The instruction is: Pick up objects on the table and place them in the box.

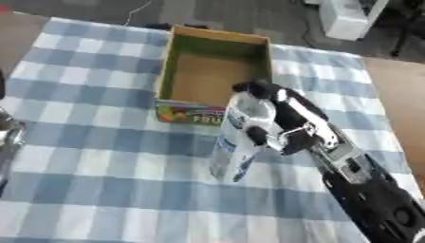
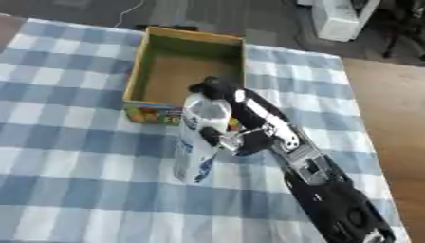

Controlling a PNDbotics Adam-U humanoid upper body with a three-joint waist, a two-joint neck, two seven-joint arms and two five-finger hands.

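1. Left eye view, 9 o'clock edge: a bit of metallic arm (image 1: 8,135) shows, the robot's left; its hand is out of sight.
2. Cardboard box (image 1: 170,61) at 12 o'clock, open and sitting flat and square on the blue-and-white checked tablecloth (image 1: 91,156). Its near wall carries a colourful fruit print with the letters "FRU" legible; the rest is hidden behind the bottle.
3. Clear plastic bottle (image 1: 239,137) at centre, leaning, top towards the box. It has a white label with blue print, too blurred to read.
4. Right hand (image 1: 282,128) comes in from 5 o'clock, fingers and thumb curled round the bottle's upper half.
5. White appliance (image 1: 348,16) on the floor at 1 o'clock, well apart from the table.
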